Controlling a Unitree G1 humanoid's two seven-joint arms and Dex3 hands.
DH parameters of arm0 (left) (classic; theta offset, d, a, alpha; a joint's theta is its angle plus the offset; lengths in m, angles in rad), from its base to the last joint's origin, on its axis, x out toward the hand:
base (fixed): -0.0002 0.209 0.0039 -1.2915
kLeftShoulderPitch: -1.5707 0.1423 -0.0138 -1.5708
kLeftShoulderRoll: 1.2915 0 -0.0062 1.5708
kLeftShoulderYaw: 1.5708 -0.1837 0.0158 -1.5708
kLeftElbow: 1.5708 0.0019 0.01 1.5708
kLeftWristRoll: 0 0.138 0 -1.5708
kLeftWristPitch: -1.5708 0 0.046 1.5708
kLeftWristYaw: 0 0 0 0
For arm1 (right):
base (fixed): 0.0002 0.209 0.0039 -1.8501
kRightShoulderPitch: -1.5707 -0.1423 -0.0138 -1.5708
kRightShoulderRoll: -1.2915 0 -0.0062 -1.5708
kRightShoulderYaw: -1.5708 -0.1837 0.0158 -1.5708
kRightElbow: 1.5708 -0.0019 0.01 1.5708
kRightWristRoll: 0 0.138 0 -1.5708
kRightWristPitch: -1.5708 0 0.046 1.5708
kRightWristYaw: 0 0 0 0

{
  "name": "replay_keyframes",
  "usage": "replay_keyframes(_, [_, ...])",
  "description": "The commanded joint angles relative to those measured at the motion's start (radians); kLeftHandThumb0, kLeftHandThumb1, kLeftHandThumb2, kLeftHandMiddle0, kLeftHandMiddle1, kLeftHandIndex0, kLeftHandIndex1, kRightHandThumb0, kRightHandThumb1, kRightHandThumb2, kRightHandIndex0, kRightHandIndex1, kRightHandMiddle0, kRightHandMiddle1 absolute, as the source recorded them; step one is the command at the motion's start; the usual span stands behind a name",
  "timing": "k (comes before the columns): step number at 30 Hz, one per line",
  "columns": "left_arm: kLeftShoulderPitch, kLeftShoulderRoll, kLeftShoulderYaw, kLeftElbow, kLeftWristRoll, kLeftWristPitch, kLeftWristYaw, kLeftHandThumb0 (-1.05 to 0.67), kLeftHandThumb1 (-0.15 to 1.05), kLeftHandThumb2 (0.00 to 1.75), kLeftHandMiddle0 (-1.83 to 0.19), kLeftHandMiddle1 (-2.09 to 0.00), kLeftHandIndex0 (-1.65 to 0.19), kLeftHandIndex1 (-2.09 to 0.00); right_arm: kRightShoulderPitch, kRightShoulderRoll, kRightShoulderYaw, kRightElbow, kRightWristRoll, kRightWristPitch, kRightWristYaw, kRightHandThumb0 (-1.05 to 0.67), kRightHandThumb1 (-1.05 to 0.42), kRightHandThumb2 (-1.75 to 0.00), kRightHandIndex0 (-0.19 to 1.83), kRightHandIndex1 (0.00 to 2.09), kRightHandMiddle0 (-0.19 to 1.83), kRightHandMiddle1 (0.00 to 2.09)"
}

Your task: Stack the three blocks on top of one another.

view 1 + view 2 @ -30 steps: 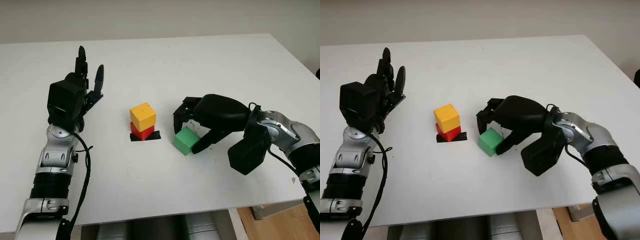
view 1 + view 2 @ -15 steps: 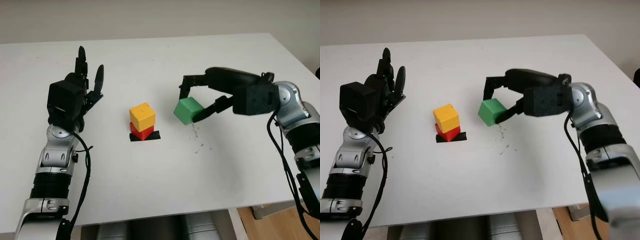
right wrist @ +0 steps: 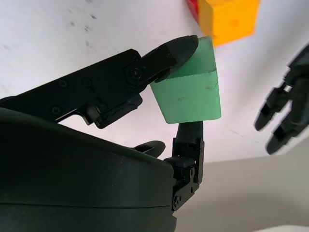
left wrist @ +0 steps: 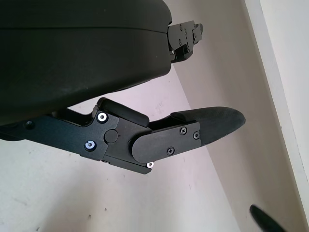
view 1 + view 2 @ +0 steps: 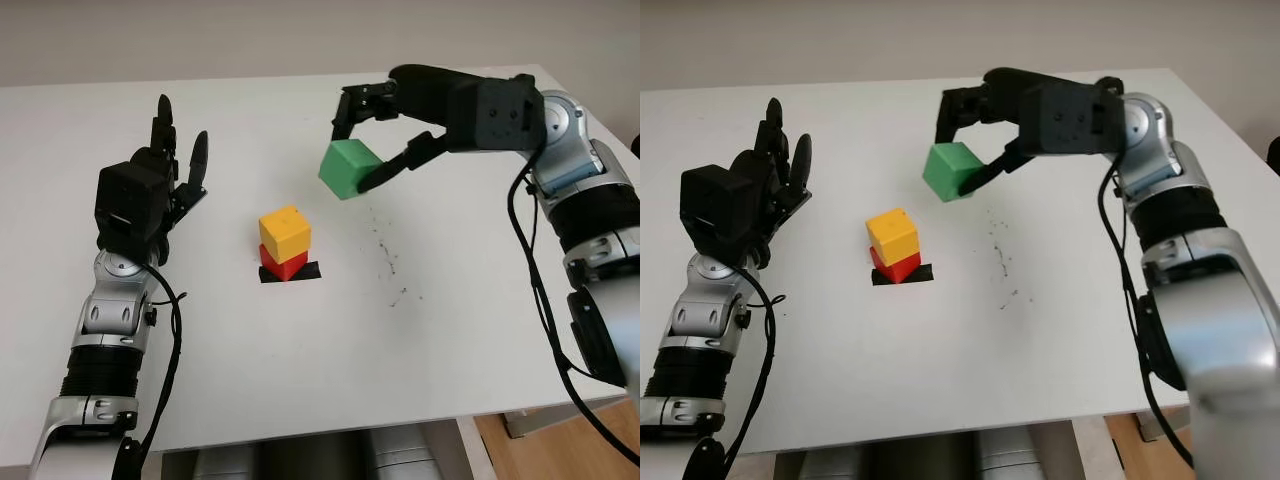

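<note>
Right hand [image 5: 372,140] grips the green block [image 5: 349,168] in the air, beside the finished yellow block [image 5: 285,231] on red block [image 5: 284,264] stack; placing it remains.

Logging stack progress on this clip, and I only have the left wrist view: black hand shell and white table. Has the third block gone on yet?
Observer: Not yet. The green block is in the air, held by the right hand, up and to the right of the stack.
Operator: What is stacked so far?
Observer: The yellow block sits on the red block, over a strip of black tape.
Operator: How is the green one held?
Observer: The right wrist view shows it pinched between fingertips on opposite faces.
Operator: And the left hand?
Observer: The left hand is open, above the table, left of the stack.
</note>
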State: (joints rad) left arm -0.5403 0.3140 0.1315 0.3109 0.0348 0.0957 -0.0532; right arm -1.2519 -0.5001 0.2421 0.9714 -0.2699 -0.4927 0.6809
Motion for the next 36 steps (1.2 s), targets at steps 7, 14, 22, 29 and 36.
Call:
replay_keyframes(7, [-0.015,-0.005,0.002,-0.019,0.000,0.013,0.019,-0.80,1.05,0.69,0.19,0.00,0.19,0.00,-0.145,0.084,0.051,0.090,-0.098,-0.009,-0.080,-0.52,-0.92,-0.05,0.42,0.16,0.42,1.54])
replay_keyframes(14, [-0.006,-0.009,-0.003,-0.029,0.011,0.012,0.039,-0.80,1.05,0.70,0.19,0.00,0.19,0.00,-0.169,0.133,0.084,0.128,-0.139,-0.015,-0.105,-0.50,-0.92,-0.05,0.39,0.16,0.40,1.55])
replay_keyframes(22, [0.006,-0.019,0.001,-0.045,0.009,0.025,0.051,-0.80,1.05,0.69,0.19,0.00,0.19,0.00,-0.155,0.172,0.107,0.164,-0.153,-0.036,-0.103,-0.49,-0.91,-0.05,0.38,0.18,0.41,1.57])
replay_keyframes(29, [0.010,-0.019,0.005,-0.050,0.008,0.022,0.048,-0.79,1.05,0.69,0.19,0.00,0.19,0.00,-0.139,0.185,0.098,0.176,-0.137,-0.042,-0.084,-0.50,-0.91,-0.05,0.37,0.18,0.43,1.56])
replay_keyframes(36, [0.009,-0.021,0.001,-0.054,0.013,0.034,0.053,-0.79,1.05,0.69,0.19,0.00,0.19,0.00,-0.125,0.191,0.095,0.166,-0.113,-0.029,-0.041,-0.51,-0.91,-0.05,0.37,0.18,0.41,1.56])
